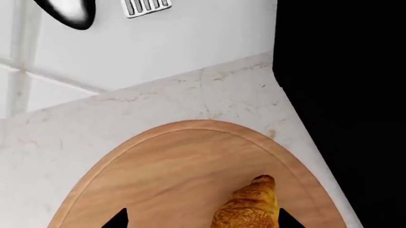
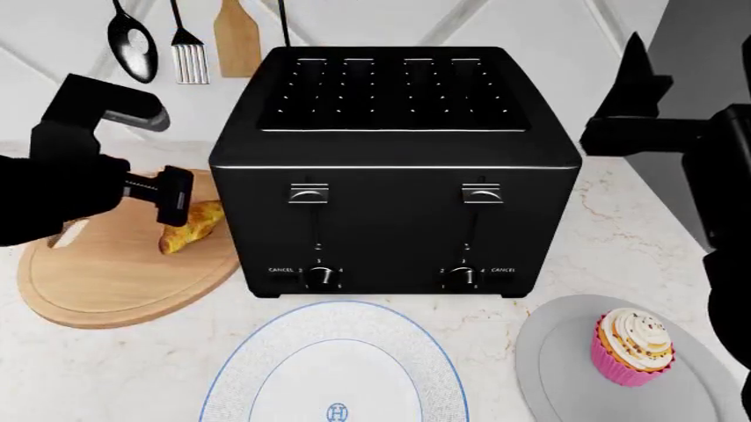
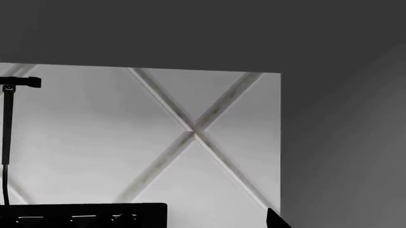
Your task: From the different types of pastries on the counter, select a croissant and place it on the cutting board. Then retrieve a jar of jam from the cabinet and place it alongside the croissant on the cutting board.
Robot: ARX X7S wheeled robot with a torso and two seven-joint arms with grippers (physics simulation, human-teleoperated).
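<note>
A: Head view check. Where does the croissant (image 2: 190, 226) lie?

B: On the board (image 2: 112, 272), at the counter's (image 2: 610, 237) left end, close to the board's right rim and just beside the toaster's (image 2: 393, 167) left wall. The left gripper (image 2: 174, 195) hangs directly above its rear end.

A: Jaw state, left?

B: Spread. In the left wrist view the two black fingertips (image 1: 117, 219) stand wide apart; the croissant (image 1: 250, 204) sits between them, hard against one tip and well apart from the other. No pinch shown.

A: Free room?

B: Bare board (image 1: 171, 175) lies open across most of the span. The toaster wall closes off one side. Bare counter (image 1: 127, 118) runs from the board rim to the rear wall, where utensils (image 2: 176, 40) hang.

A: Right gripper?

B: Raised near the counter's right rear corner (image 2: 628, 97). Its jaw state cannot be told. The cupcake (image 2: 631, 345) stands on a grey plate (image 2: 564, 369) at the front right edge; a blue-rimmed plate (image 2: 334, 369) lies at front centre.
</note>
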